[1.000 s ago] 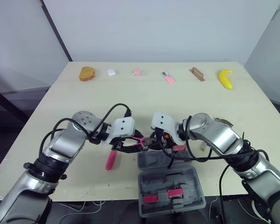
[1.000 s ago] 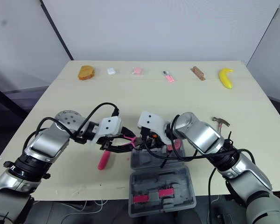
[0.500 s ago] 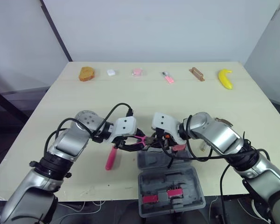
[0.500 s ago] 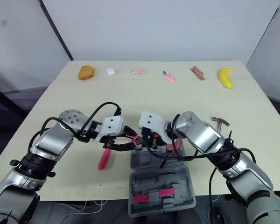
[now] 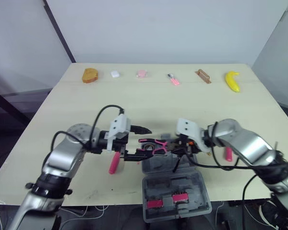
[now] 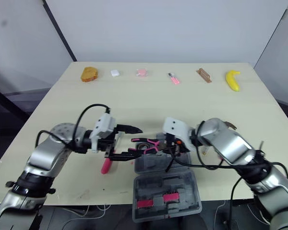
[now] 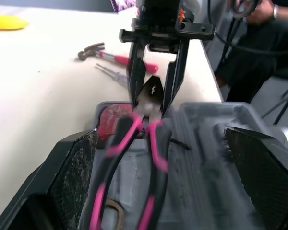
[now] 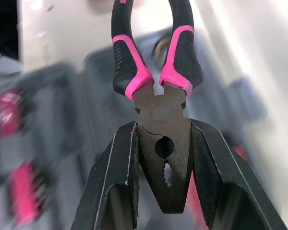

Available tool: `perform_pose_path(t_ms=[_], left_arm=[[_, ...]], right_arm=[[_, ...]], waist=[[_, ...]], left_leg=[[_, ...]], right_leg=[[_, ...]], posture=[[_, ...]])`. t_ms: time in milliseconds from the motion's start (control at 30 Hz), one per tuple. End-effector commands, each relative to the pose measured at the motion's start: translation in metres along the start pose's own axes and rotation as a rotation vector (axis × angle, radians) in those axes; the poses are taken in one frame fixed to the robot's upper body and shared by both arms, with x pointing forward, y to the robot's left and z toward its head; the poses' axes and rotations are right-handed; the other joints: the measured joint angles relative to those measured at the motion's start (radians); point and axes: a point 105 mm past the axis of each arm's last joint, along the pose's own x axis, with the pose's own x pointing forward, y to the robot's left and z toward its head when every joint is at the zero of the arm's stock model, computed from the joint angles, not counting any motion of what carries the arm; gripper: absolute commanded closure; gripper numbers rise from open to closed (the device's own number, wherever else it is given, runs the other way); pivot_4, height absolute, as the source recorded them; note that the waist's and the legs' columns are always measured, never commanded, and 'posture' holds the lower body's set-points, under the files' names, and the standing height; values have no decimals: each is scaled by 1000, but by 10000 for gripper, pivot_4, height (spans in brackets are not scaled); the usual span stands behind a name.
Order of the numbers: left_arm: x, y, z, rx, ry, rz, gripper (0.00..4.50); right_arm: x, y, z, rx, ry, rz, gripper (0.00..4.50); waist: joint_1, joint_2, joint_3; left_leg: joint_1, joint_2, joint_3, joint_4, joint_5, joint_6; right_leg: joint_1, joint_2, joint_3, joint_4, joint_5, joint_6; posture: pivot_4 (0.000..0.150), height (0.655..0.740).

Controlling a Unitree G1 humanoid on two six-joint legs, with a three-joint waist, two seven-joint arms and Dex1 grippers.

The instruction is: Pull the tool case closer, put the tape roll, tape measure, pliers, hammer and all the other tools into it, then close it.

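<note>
Left eye view: right pincer (image 5: 169, 143) is clamped on the head of the pliers (image 5: 152, 143), with the pink handles pointing toward the robot's left. The pliers hang over the far half of the open tool case (image 5: 175, 191), which sits at the near desk (image 5: 134, 100) edge. Left pincer (image 5: 138, 143) is spread wide. The handle ends sit between its fingers and no contact is visible. A pink-handled tool (image 5: 114, 163) lies just left of the case, and the hammer (image 5: 227, 153) lies by the right forearm.

Left wrist view: the pliers are level above the case tray, w/ the left fingers (image 7: 74, 167) wide on both sides. Judgement: the left arm should back straight out along the handle line before the right arm moves, so nothing snags.

Right wrist view: the pliers head is pinched square between both fingers (image 8: 117, 172), and the handles are nearly shut. Judgement: the hold is short and far from the handles' weight, so the right arm should go down slow and keep the pliers flat. It should find a free slot in the tray and let go only once the handles touch. Dropping from height risks a bounce out of the case.

Vs 1 s ago (eye views): the left pincer was shut on the pink handles, close against the right one. Now it has let go and drawn back left. The right arm has swung out to the robot's right, taking the pliers along, and the hammer handle shows beside it. Case and pink-handled tool are unmoved.
</note>
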Motion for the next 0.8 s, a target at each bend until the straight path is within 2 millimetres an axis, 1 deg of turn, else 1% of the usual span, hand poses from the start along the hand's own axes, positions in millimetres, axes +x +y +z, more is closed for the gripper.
perform_pose_path(t_ms=[33, 100, 200, 300, 367, 467, 600, 800], left_arm=[[-23, -7, 7, -19, -134, 55, 0], [-36, -12, -5, -40, -95, 68, 0], [-57, -23, -22, -73, -89, 46, 0], [-68, -26, -28, -121, -117, 47, 0], [-75, -30, -33, -123, -111, 25, 0], [-78, -31, -34, -121, -121, 19, 0], [-80, -33, -34, -107, -146, 36, 0], [-74, -36, -36, -117, -147, 44, 0]], right_arm=[[-24, 6, 2, -45, -27, -10, 35445], [-30, 7, -5, -42, -13, -11, 35445], [-34, 6, -12, -44, 16, -15, 35445], [-32, 7, -12, -51, 22, -3, 35445], [-26, 6, -12, -71, 30, 9, 35445], [-20, 5, -13, -86, 44, 19, 35445], [-4, 2, -14, -99, 67, 49, 35445], [19, 0, -13, -117, 72, 101, 35445]], waist=[[1, 0, 0], [0, 0, 0], [-2, 1, 0], [1, 1, 1], [3, 1, 1], [3, 1, 1], [0, 1, 1], [-1, 1, 1]], left_leg=[[0, 0, 0, 0, 0, 0], [0, 0, 0, 1, 0, 0], [2, 0, 1, 1, 0, 0], [4, 0, 1, 1, 0, 0], [3, 1, 1, 1, 0, 0], [4, 0, 1, 1, 0, 0], [4, 1, 1, 1, 0, 0], [4, 1, 1, 1, 0, 0]], right_leg=[[0, -1, 0, 0, 0, 0], [0, -1, 0, 0, 0, 0], [1, 1, 0, 1, 0, 0], [3, 1, 0, 1, 0, 0], [3, 0, 0, 1, 0, 0], [3, 0, 0, 1, 0, 0], [3, 0, 0, 1, 0, 0], [3, 0, 1, 1, 0, 0]], posture=[[1500, 7400], [1500, 7400], [1500, 7400], [1500, 7400], [1500, 7400], [1500, 7400], [1500, 7400], [1500, 7400]])
